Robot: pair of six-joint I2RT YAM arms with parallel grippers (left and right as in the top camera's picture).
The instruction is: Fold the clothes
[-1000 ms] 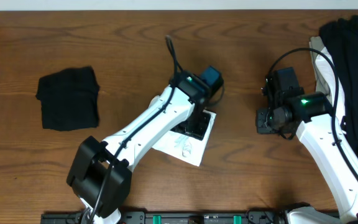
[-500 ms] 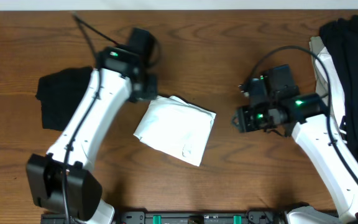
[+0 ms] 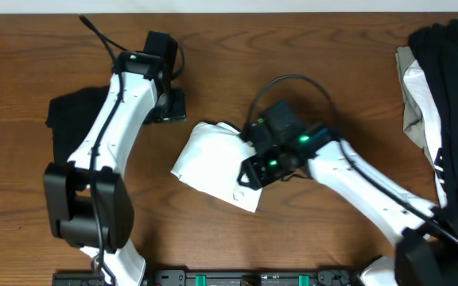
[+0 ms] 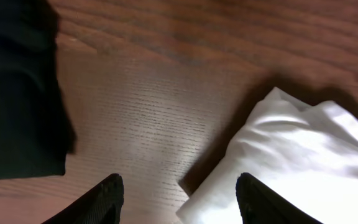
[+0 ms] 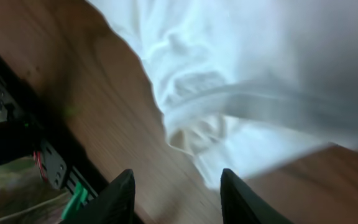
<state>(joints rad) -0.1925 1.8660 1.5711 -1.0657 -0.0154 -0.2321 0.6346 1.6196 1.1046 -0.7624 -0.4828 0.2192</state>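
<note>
- The white T-shirt (image 3: 209, 159) lies folded in a tilted rectangle on the table (image 3: 332, 63), with a small print near its lower corner.
- The right gripper (image 3: 254, 169) hangs over the shirt's right part, its arm reaching in from the lower right. Its jaws stand partly open above the rumpled hem, gripping nothing.
- The left gripper (image 3: 169, 107) sits just up-left of the shirt, jaws partly open and empty.
- A folded black garment (image 3: 74, 127) lies left of the shirt.
- A heap of clothes (image 3: 444, 95), black and beige, lies well to its right.
</note>
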